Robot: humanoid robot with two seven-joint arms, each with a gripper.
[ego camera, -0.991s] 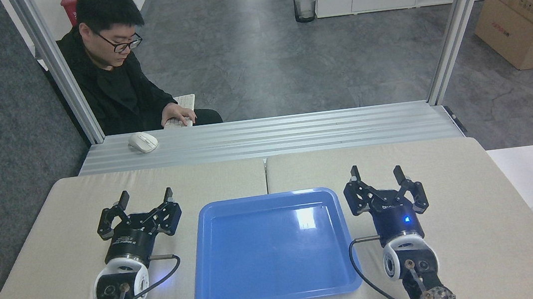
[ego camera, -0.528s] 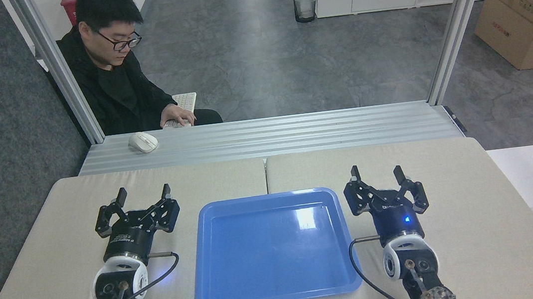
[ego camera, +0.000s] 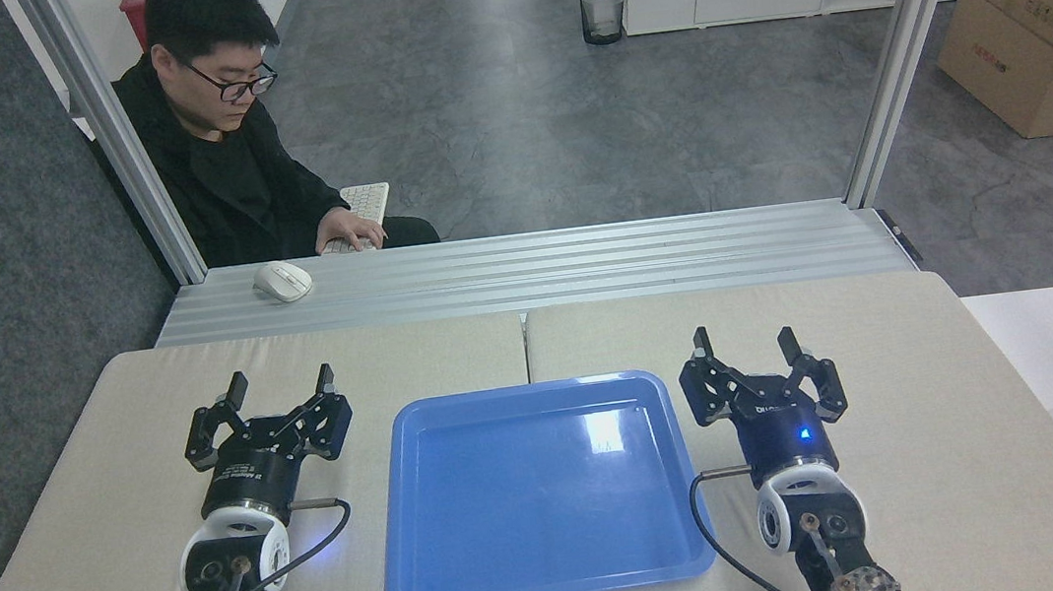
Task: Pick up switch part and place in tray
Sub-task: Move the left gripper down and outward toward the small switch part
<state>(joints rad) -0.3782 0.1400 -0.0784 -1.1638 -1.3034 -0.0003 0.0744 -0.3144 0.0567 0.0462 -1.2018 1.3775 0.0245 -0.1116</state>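
Tray (ego camera: 440, 583) flat on table (ego camera: 950, 445), nothing inside; left claw (ego camera: 281, 381) and right claw (ego camera: 743, 342) beside it, both spread, unladen

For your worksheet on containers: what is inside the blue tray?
Nothing lies inside the blue tray; its whole glossy floor shows, with only a light reflection. No switch part is visible anywhere.

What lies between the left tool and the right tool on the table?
In the head view, the blue tray lies between the left tool and the right tool; it holds nothing.
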